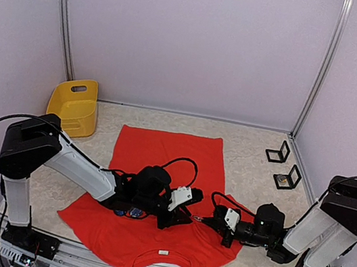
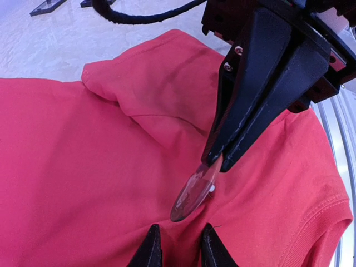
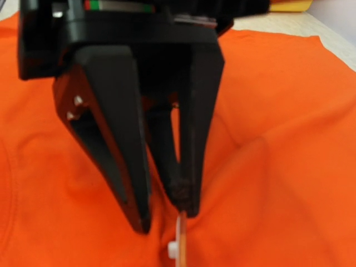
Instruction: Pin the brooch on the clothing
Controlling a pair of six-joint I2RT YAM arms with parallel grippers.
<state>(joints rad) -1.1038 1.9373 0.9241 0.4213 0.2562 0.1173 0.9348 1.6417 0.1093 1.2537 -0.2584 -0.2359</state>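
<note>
Fingers of the left gripper (image 2: pixel 179 253) stood open at the bright red-orange T-shirt (image 1: pixel 162 151) lying on the speckled tabletop (image 1: pixel 253 180); the right gripper (image 2: pixel 216 161) clamped a clear oval brooch (image 2: pixel 193 193) just over it. Taut fabric would ease pinning.

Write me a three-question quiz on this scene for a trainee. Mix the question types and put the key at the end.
1. True or false: the right end effector grips the brooch at its fingertips, above the clothing.
2. Multiple choice: the yellow bin sits A) at the back, left of the clothing; B) on the clothing; C) at the near right edge.
3. Short answer: how many black brackets stand at the far right?

Key: 1 true; 2 A; 3 two.
</note>
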